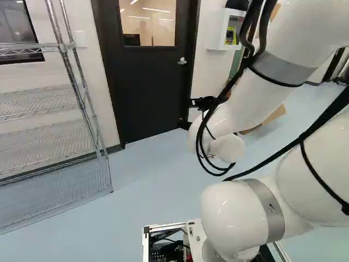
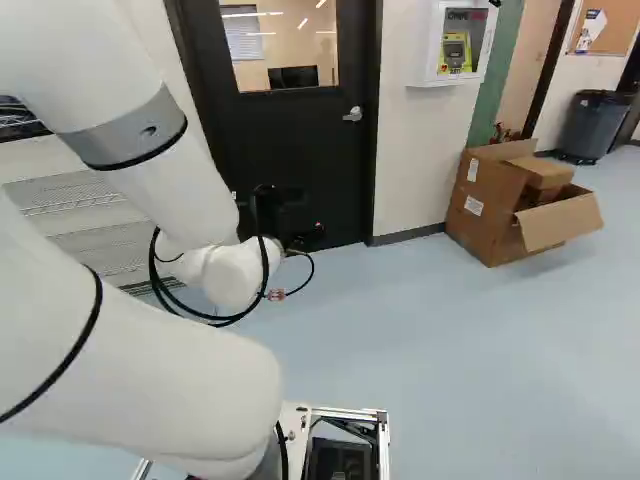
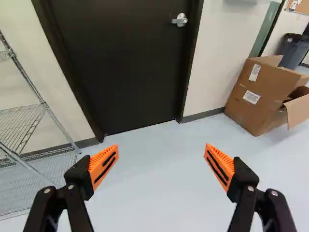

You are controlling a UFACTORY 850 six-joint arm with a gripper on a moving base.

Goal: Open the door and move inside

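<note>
The door (image 3: 120, 67) stood shut, its handle (image 3: 180, 21) untouched by the empty, wide-spread pincer (image 3: 161, 147); unlatching, opening and moving inside all remained outstanding.

We could pass over the floor (image 3: 159, 169) between the wire rack (image 3: 62, 127) and the cardboard box (image 3: 258, 92), as far as the closed door (image 3: 125, 63), which bars our way; near its handle (image 2: 353, 114) side, a wall cabinet (image 2: 427, 45) juts out.

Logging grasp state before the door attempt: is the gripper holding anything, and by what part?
Nothing held; the gripper is open, with only bare floor visible between its fingers.
</note>
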